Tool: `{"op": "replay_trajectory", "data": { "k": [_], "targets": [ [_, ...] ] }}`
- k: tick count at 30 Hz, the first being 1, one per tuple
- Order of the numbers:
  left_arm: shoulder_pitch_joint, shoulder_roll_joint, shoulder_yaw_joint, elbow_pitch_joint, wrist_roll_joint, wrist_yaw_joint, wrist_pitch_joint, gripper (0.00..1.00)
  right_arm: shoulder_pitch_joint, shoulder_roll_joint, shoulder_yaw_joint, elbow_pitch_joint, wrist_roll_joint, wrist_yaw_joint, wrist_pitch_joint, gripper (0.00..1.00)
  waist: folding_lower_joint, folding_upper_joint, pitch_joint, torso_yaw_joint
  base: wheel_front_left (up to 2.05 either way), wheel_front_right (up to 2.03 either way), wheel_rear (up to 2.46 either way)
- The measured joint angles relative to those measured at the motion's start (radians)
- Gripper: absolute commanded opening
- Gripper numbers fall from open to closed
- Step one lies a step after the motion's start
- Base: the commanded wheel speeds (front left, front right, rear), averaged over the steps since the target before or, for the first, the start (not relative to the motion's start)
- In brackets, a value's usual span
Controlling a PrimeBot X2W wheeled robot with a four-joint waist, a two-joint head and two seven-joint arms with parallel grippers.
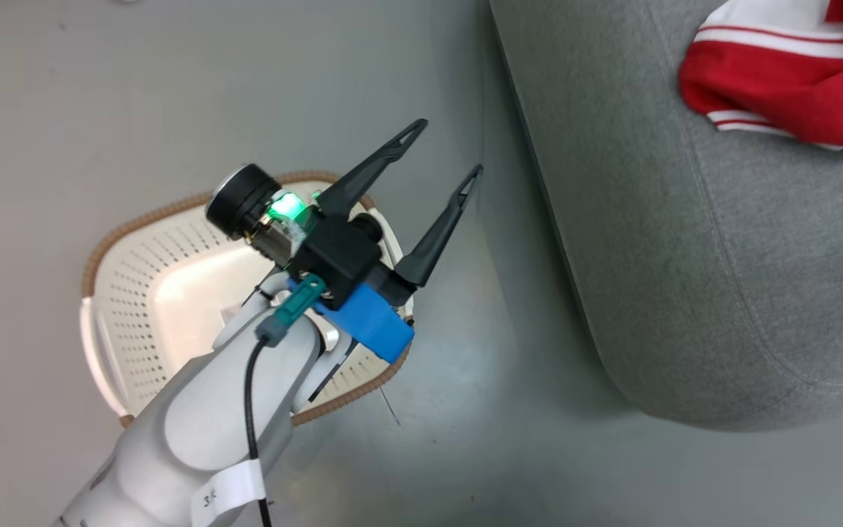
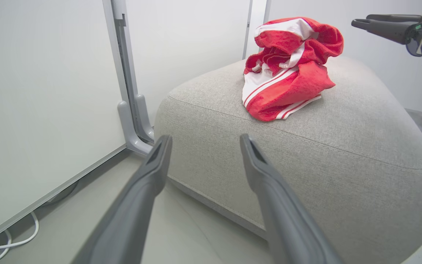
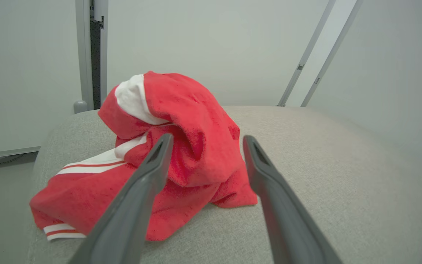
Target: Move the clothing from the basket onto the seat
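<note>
Left claw (image 1: 449,146) nearest: spread wide, empty, hanging over the basket (image 1: 129,307), bare where the forearm (image 1: 195,417) doesn't hide it. Clothing (image 1: 780,80) sits bunched on the seat (image 1: 685,256), well apart from that claw, up-right across the floor (image 1: 509,410) in head view. Right claw (image 3: 207,138) is nearer: aimed straight at the heap, fingers (image 3: 148,176) parted, gripping nothing, apparently clear of the fabric. Heap has no clear long axis; flat striped end trails left in right wrist view. Clothing still left to move
</note>
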Motion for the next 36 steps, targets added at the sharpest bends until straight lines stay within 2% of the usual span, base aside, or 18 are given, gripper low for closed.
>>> {"op": "replay_trajectory", "data": {
  "k": [2, 5, 6, 7, 16, 18, 28, 36],
  "targets": [
    [0.052, -0.008, 0.063, -0.019, -0.009, 0.017, 0.0, 1.0, 0.067, 0.029, 0.039, -0.073, -0.003, 0.0, 0.0, 1.0, 0.0, 0.0, -0.06, 0.011, 0.0, 0.0, 0.0],
    [0.092, -0.014, 0.111, -0.032, -0.016, 0.022, 0.0, 1.0, 0.097, 0.047, 0.06, -0.116, -0.004, 0.0, 0.0, 1.0, 0.0, 0.0, -0.099, 0.02, 0.0, 0.0, 0.0],
    [0.129, -0.023, 0.162, -0.046, -0.017, 0.033, 0.0, 1.0, 0.127, 0.062, 0.093, -0.147, -0.005, 0.0, 0.0, 1.0, 0.0, 0.0, -0.137, 0.03, 0.0, 0.0, 0.0],
    [0.129, -0.023, 0.162, -0.046, -0.017, 0.033, 0.0, 1.0, 0.127, 0.062, 0.093, -0.147, -0.005, 0.0, 0.0, 1.0, 0.0, 0.0, -0.137, 0.03, 0.0, 0.0, 0.0],
    [0.279, -0.053, 0.388, -0.085, 0.032, 0.05, 0.0, 1.0, 0.19, 0.107, 0.256, -0.226, -0.015, 0.0, 0.0, 1.0, -0.0001, 0.0, -0.278, 0.1, 0.0, 0.0, 0.0],
    [0.321, -0.069, 0.463, -0.097, 0.043, 0.051, 0.0, 1.0, 0.204, 0.116, 0.296, -0.24, -0.015, 0.0, 0.0, 1.0, -0.0001, 0.0, -0.314, 0.128, 0.0, 0.0, 0.0],
    [0.444, -0.129, 0.657, -0.119, 0.105, 0.033, 0.0, 1.0, 0.253, 0.141, 0.387, -0.23, -0.001, 0.0, 0.0, 1.0, -0.0002, 0.0, -0.411, 0.207, 0.0, 0.0, 0.0],
    [0.527, -0.17, 0.733, -0.112, 0.139, 0.005, -0.001, 1.0, 0.314, 0.158, 0.42, -0.197, 0.02, 0.0, 0.0, 1.0, -0.0001, 0.0, -0.476, 0.248, 0.0, 0.0, 0.0]
  ]
}}
